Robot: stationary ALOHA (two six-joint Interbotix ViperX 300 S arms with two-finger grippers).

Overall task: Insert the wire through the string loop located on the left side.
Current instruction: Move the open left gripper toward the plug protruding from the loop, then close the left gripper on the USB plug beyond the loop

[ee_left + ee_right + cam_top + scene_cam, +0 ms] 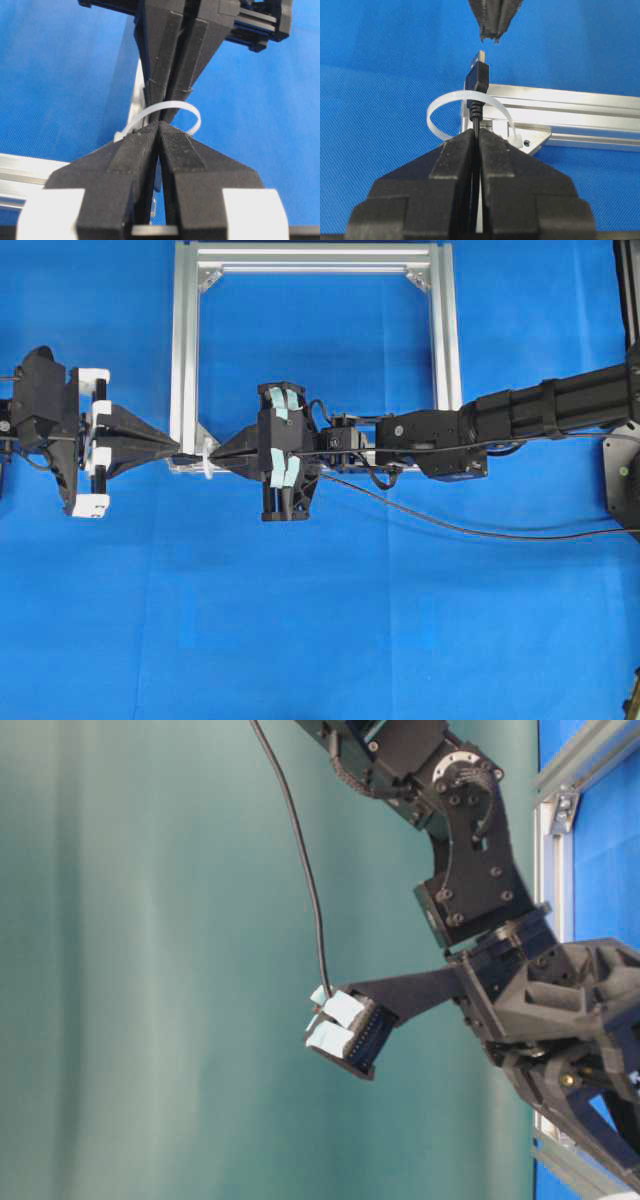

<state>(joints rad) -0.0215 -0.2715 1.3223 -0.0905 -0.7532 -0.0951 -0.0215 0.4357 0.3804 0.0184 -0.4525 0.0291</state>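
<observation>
My right gripper [477, 132] is shut on the wire [476, 112] just behind its dark plug [478, 75]. The plug stands inside the arc of the white string loop [436, 111], its tip past the band. The loop hangs on the frame's lower left corner [207, 458]. My left gripper [159, 124] is shut with nothing between its tips, and it points at the plug from the far side with a small gap [492, 30]. The left wrist view shows the loop [192, 112] arching between both grippers' tips, with the plug hidden. The wire [450, 525] trails off to the right.
A silver aluminium frame [185, 340] lies on the blue cloth, with the loop's corner bracket [535, 142] right beside my right fingers. My right arm [520, 415] stretches across the frame's lower edge. The wire [300, 850] hangs in a slack curve in the table-level view.
</observation>
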